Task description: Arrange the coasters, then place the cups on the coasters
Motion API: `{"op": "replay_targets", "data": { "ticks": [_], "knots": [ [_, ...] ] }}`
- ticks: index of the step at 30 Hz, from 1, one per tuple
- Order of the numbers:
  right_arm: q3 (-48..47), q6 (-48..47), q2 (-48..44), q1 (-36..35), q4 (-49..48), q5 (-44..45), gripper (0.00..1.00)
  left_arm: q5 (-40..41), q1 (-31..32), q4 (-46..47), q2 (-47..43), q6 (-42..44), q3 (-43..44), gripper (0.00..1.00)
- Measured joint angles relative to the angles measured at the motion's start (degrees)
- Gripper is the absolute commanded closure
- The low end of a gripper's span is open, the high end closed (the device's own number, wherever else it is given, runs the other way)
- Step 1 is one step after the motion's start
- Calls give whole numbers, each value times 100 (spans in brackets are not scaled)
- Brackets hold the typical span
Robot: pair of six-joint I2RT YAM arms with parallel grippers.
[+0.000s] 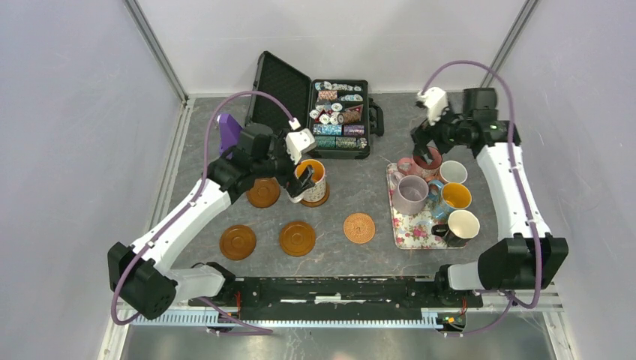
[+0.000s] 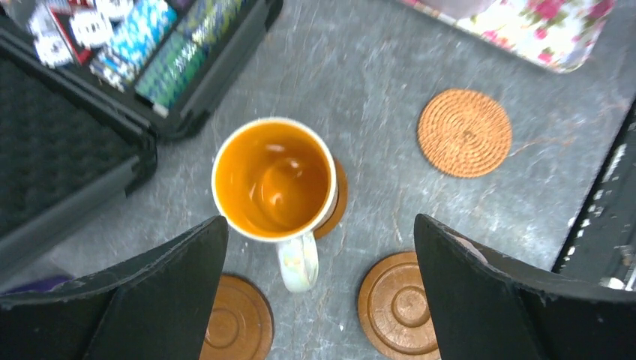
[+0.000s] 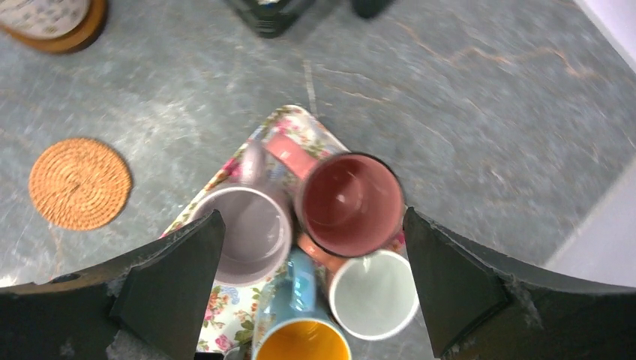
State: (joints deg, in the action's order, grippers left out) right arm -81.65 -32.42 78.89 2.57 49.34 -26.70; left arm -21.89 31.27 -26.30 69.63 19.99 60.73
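Note:
The floral cup [image 1: 315,178] [image 2: 272,180], orange inside, stands on a brown coaster [image 2: 340,201], handle toward my open left gripper [image 1: 298,186] [image 2: 321,225]; nothing sits between its fingers. Three more brown coasters [image 1: 263,193] [image 1: 238,242] [image 1: 297,238] and a tan woven coaster [image 1: 359,228] [image 2: 465,133] [image 3: 80,182] lie bare. My right gripper [image 1: 426,150] [image 3: 313,216] hangs open above the pink cup [image 1: 420,163] [image 3: 351,202]. Beside that cup stand the lilac [image 3: 244,232], white [image 3: 373,294], blue-and-yellow [image 3: 304,341] and black [image 1: 461,225] cups.
The five cups crowd a floral tray [image 1: 411,232] [image 3: 300,124] at the right. An open black case of poker chips [image 1: 330,112] [image 2: 90,75] stands at the back. A purple object [image 1: 229,131] lies behind the left arm.

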Motion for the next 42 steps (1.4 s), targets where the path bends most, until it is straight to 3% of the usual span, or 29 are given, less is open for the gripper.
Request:
{"op": "replay_targets", "data": {
  "ticks": [6,10,23,28,42],
  "knots": [
    [0,-350,361,-1237,192,549,8,-531,0,-420,273,-11,789,0],
    [-81,-540,761,-1600,293,903,14,-708,0,-605,387,-13,815,0],
    [-11,-817,1303,-2002,538,1204,25,-868,0,-699,542,-15,815,0],
    [254,-787,1360,-2004,538,1283,34,-872,0,-671,546,-15,815,0],
    [918,-636,1397,-2009,245,1637,35,-874,0,-597,577,-70,817,0]
  ]
}}
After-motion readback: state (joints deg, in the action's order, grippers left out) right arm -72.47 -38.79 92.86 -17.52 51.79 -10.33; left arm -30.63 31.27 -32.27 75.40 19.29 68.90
